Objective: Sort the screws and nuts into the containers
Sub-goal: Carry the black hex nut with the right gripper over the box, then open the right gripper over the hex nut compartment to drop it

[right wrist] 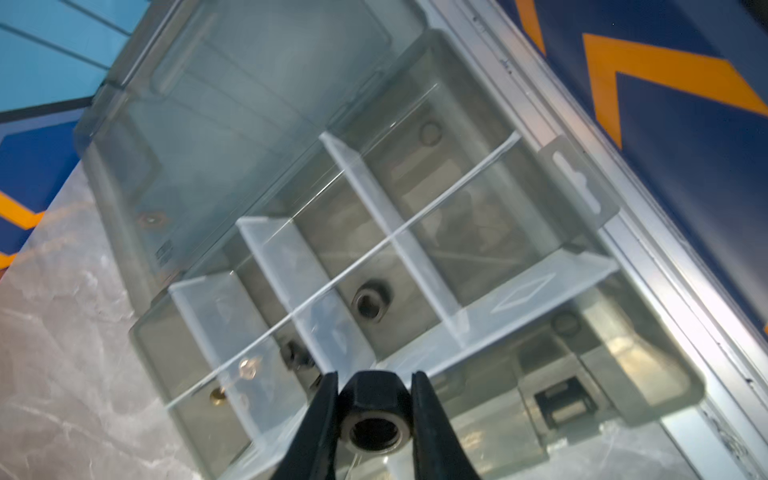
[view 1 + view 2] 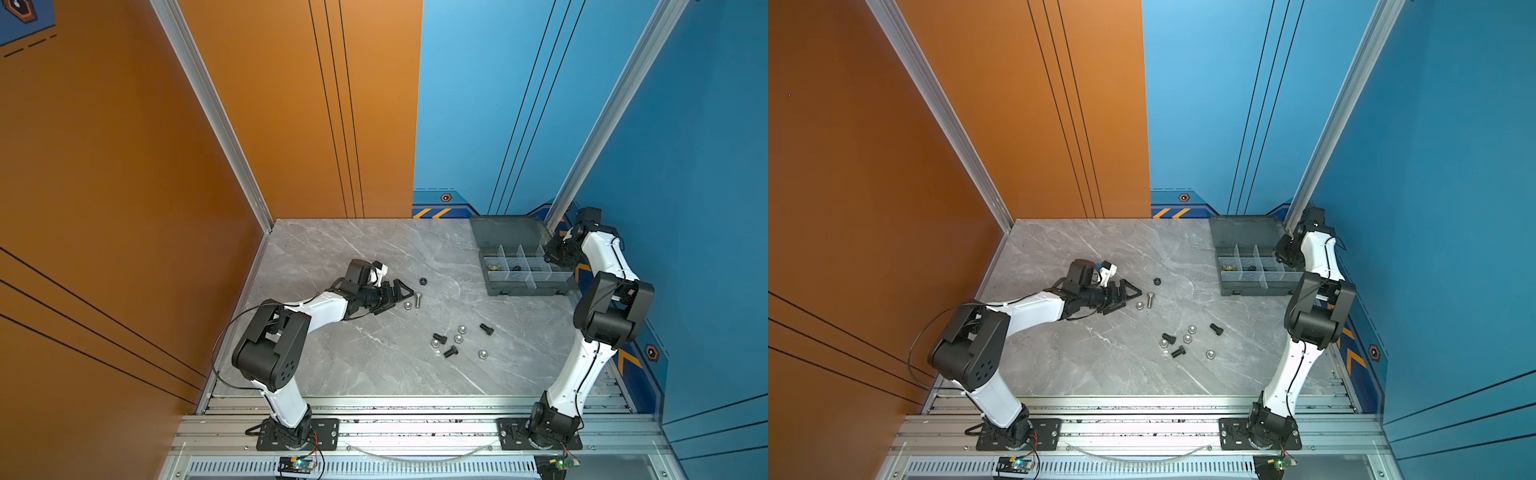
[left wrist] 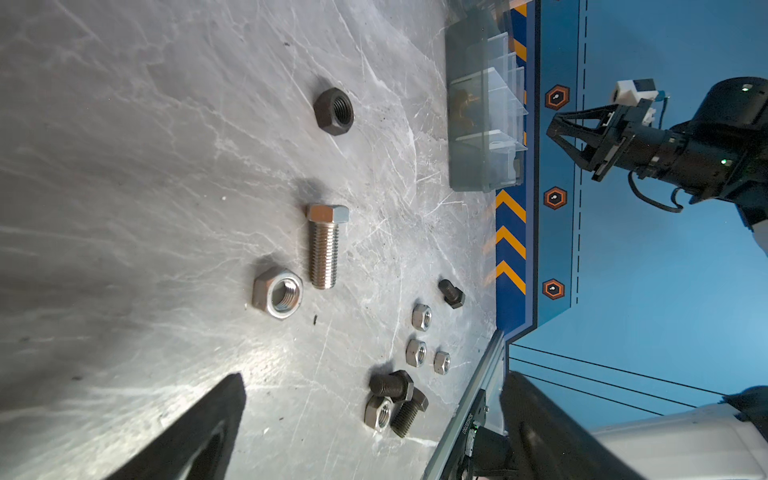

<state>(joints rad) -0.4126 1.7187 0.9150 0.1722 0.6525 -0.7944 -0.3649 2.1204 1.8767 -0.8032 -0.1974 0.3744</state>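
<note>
I had the right end effector [image 1: 375,384] pinched on a black nut [image 1: 376,415] at the frame's lower centre, poised over the box [image 2: 530,289], I judged, to drop it beside the matching nut [image 1: 369,303] just above in frame. The left end effector [image 2: 397,296] gaped wide; the silver bolt [image 2: 417,297] lay just right of it.

Grey marble table [image 2: 353,249]: organiser box [image 2: 528,289] far right; screws [image 2: 486,329], nuts [image 2: 482,354] scattered.
</note>
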